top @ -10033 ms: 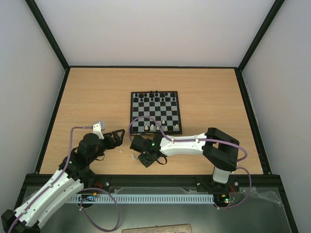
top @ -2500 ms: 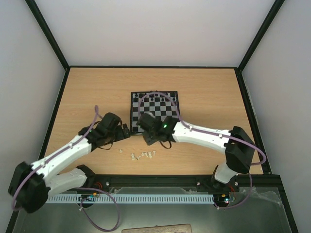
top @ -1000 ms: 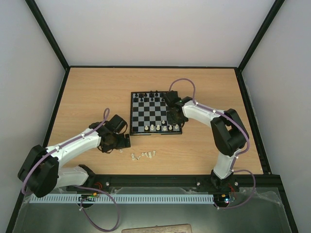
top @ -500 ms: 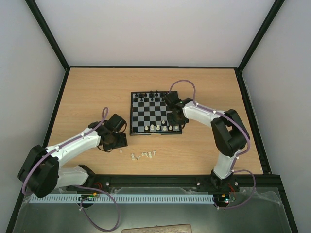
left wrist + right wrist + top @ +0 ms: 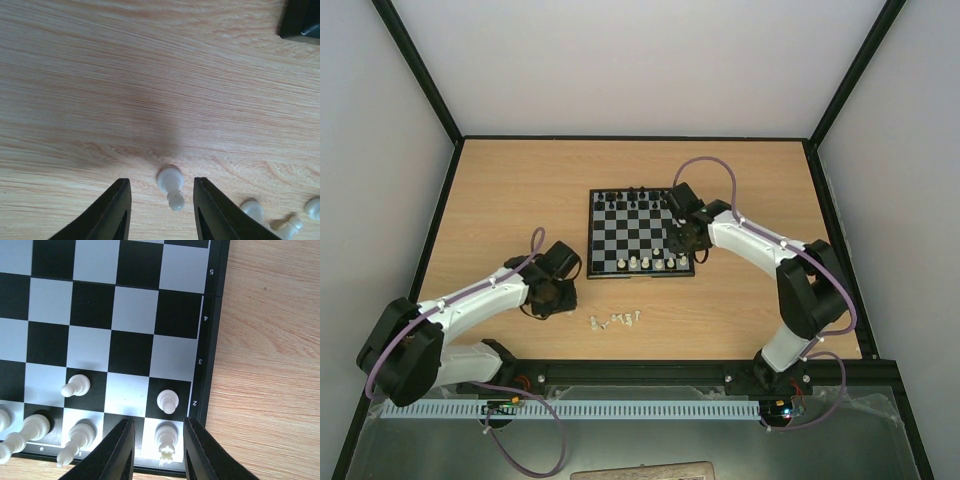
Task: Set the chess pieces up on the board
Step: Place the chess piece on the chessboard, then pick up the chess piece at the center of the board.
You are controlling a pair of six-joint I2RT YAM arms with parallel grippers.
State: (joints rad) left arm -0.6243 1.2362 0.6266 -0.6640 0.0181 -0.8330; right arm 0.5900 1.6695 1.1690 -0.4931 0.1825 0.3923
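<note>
Loose white pieces [image 5: 616,320]: a small cluster on the table [image 5: 500,190], lower centre of the overhead view, just below the board and apart from it. Three of them show at the lower right of the left wrist view.
Left gripper [image 5: 555,298]: low over the wood, left of that cluster, jaws partly open.
Pawn [image 5: 170,186]: white, on bare wood between the left fingers [image 5: 112,215], with a gap on each side; not gripped.
Board [image 5: 640,233]: centre of the overhead view; one black corner shows at the upper right of the left wrist view.
White pieces on the board [image 5: 650,264]: a line along the board's lower edge, with two pawns one row above in the right wrist view.
Right gripper [image 5: 683,242]: over the board's lower right corner, jaws slightly apart.
Corner piece [image 5: 165,447]: white, on the pale corner square between the right fingers [image 5: 119,450], touching neither.
Black pieces [image 5: 635,196]: along the board's upper edge.
</note>
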